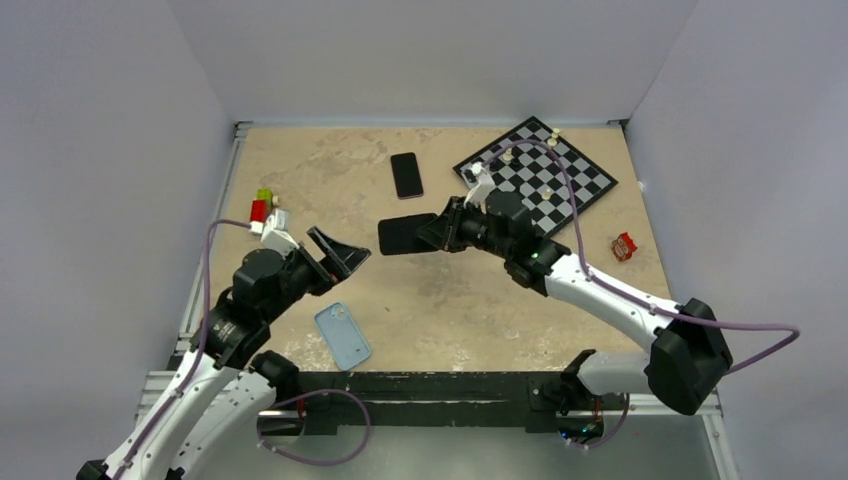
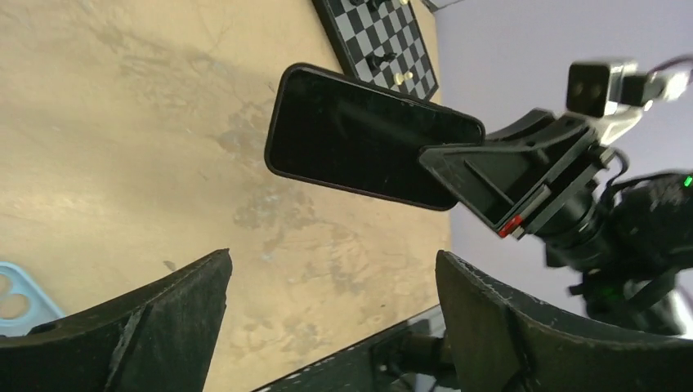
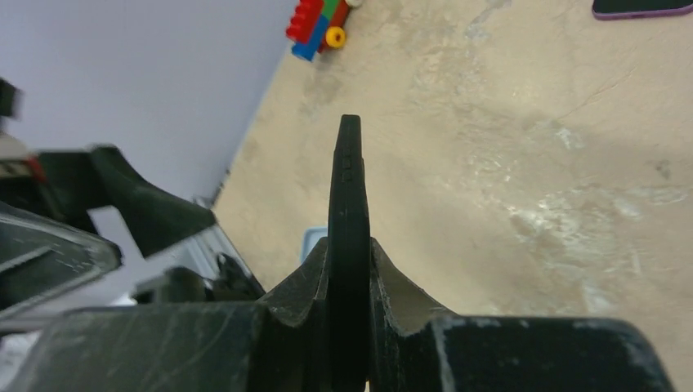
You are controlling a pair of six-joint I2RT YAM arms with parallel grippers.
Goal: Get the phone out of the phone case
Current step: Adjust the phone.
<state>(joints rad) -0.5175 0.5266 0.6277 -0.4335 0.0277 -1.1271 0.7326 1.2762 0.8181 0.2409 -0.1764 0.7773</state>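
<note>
**A:** Which step are we at?

**B:** I'd say the separating itself, or just past it. The right pincer holds the black phone in the air above the middle of the surface, free end pointing left. The blue case lies flat on the near left of the surface, beside the left arm, with its camera cut-out up.

**A:** So the phone is out?

**B:** Probably, if the blue case is the one meant. From above I can't tell whether it is hollow. The held slab shows a rounded dark rim in the left wrist view, and I can't say whether that is the bare body or a thin cover.

**A:** And the pincers?

**B:** The right one is clamped on the phone's right end. Its wrist view shows the slab edge-on, squeezed between both fingers. The left pincer stands wide apart, holds nothing and touches nothing, with its mouth turned toward the phone's free end but short of it.

**A:** What does the next move call for?

**B:** If the phone is bare, lower it flat onto an open patch, away from the second phone on the far side. If a cover remains, the left pincer must close on the free end while the right holds firm.
</note>
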